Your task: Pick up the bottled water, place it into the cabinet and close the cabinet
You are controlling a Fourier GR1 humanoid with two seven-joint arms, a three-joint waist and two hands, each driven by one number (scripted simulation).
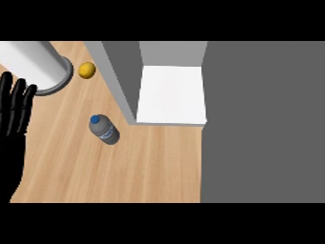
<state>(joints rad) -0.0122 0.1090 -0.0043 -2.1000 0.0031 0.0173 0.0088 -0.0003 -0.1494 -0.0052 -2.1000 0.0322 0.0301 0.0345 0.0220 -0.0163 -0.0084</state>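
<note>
I see a big wooden counter (pixel 123 171) under me. It fills the left and middle of my view. On the right there is a wide grey area (pixel 270 124), and I cannot tell what it is.

The cabinet (pixel 170 95) comes next. It sits at the top, in the middle, with a white floor inside and grey walls around it.

My left hand (pixel 3 133) is at the left edge of the view. It is black, and its fingers point up, straight and spread a little. It is open and holds nothing. It just rests there. My right hand does not show at all.

A big white round post (pixel 35 64) with a grey ring at its base stands at the top left, just beside my fingertips.

The bottled water (pixel 104 129) is on the wood, between my left hand and the cabinet. It is grey with a blue cap, and it looks tilted, cap toward the top. It is just beside the low end of the cabinet's left wall. It is well apart from my hand, off to its right, with bare wood between us.

A small yellow fruit (pixel 86 70) lies at the top, between the white post and the cabinet's left wall.
</note>
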